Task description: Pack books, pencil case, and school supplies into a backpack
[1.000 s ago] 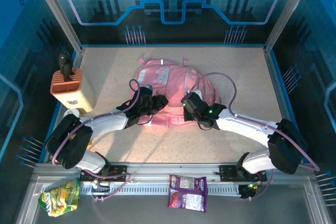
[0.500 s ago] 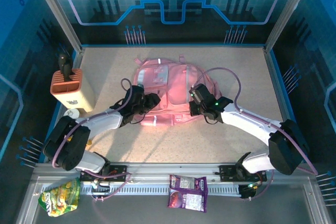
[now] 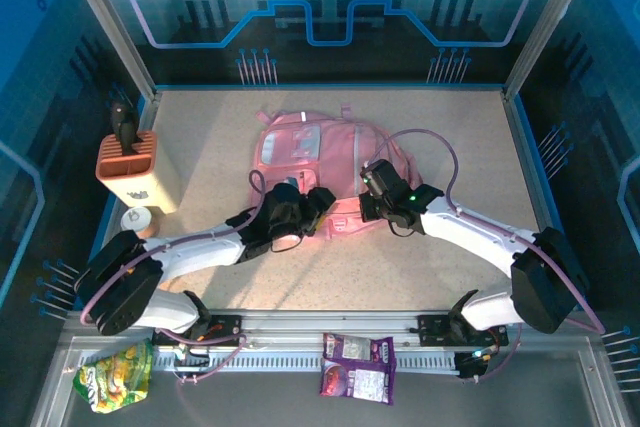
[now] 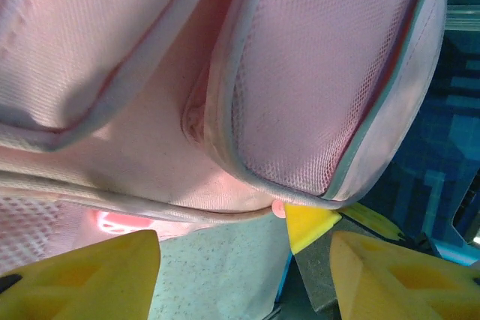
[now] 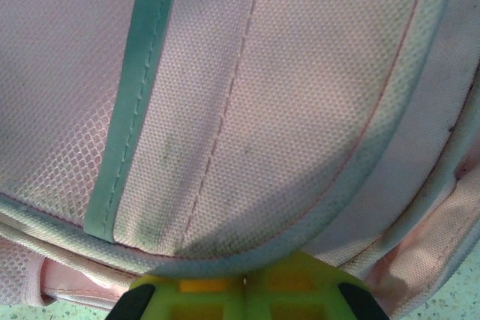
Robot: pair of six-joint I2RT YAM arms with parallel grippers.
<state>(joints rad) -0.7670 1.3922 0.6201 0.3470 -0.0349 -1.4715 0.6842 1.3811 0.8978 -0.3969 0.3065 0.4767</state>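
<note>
Your left gripper (image 4: 244, 249) has its jaws apart, just short of the backpack (image 4: 315, 88). Your right gripper (image 5: 244, 282) has its jaws together at the fabric's edge.

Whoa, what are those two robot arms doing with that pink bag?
Two robot arms are working on a pink backpack that lies flat on the table. The left gripper is at the bag's near edge, by the straps, with its fingers apart and nothing in them. The right gripper is shut, up against the bag's near right part. Whether it pinches any fabric is unclear.
</note>
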